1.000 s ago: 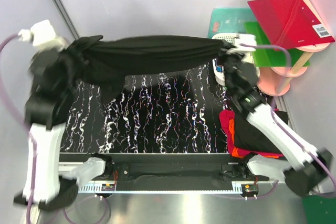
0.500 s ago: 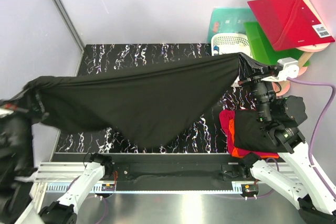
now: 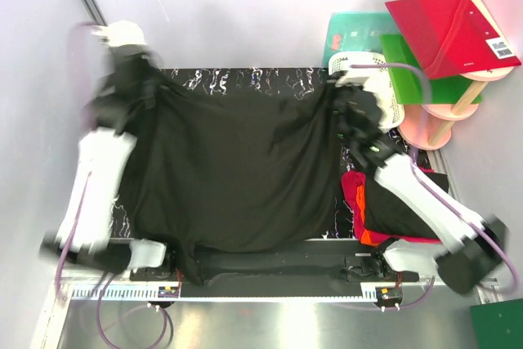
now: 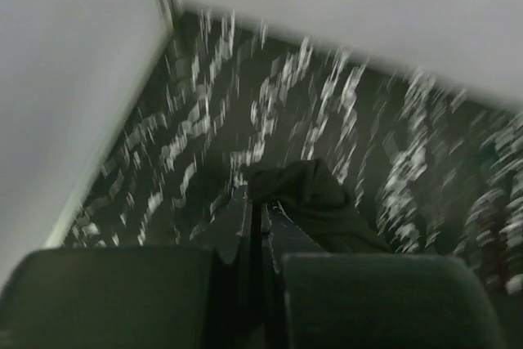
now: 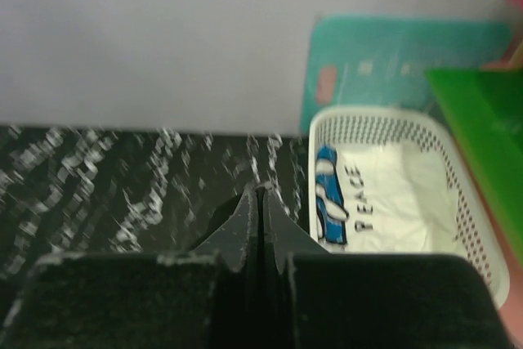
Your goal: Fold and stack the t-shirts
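A large black t-shirt (image 3: 237,173) hangs from both raised grippers over the black marbled table (image 3: 245,79), its near hem draped over the front edge. My left gripper (image 3: 147,83) is shut on its far left corner; in the left wrist view the left gripper (image 4: 260,195) pinches bunched black cloth (image 4: 323,202). My right gripper (image 3: 337,96) is shut on the far right corner; in the right wrist view the right gripper (image 5: 261,195) shows closed jaws with a sliver of dark cloth (image 5: 211,222) beside them. A folded pile of red, orange and black t-shirts (image 3: 396,210) sits at the right.
A white lattice basket (image 3: 364,61) (image 5: 466,210) holding white printed cloth stands at the far right. Behind it are a teal board (image 3: 355,30), a green board (image 3: 417,67) and a red board (image 3: 449,26) on a pink stand (image 3: 429,124). Grey walls close in on the left and back.
The black t-shirt was stretched in the air between both grippers and swung toward the near side; now it is being swung down over the table, still held in the air, both grippers at the far side.
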Motion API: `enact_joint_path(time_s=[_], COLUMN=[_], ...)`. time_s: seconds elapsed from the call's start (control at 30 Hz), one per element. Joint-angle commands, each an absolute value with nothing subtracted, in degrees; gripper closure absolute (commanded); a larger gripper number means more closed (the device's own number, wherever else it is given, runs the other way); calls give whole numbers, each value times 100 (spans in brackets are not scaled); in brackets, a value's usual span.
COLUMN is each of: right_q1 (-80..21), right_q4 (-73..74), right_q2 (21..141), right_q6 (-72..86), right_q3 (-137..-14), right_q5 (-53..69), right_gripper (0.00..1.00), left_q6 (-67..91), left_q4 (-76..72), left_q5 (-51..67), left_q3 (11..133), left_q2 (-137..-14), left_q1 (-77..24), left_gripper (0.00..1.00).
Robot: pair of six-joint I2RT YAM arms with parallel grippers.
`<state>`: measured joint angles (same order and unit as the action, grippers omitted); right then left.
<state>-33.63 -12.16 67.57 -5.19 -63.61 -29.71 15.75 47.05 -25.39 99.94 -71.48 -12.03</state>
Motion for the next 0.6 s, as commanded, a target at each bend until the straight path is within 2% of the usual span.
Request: enact_joint_path(time_s=[0.0,0.23,0.57], right_q1=[-3138,-2953,-2716], right_q4=[-1774,-2259,-2119], right_q2=[7872,10228,11556], right_q6=[-431,-378,-387], right_q3=[-6109,-6677,-7830], right_q5=[-3376,-3436,-3296], right_gripper=[100,100,100], left_q6=[2074,2469,2470], left_q4=[4246,4236,4131], left_q5=[-2399,-2530,-2365], left_q3=[9282,9746,10607], left_q2=[-8215,-10719,-11425], left_q1=[-1178,-1169,-967], left_gripper=[100,100,100])
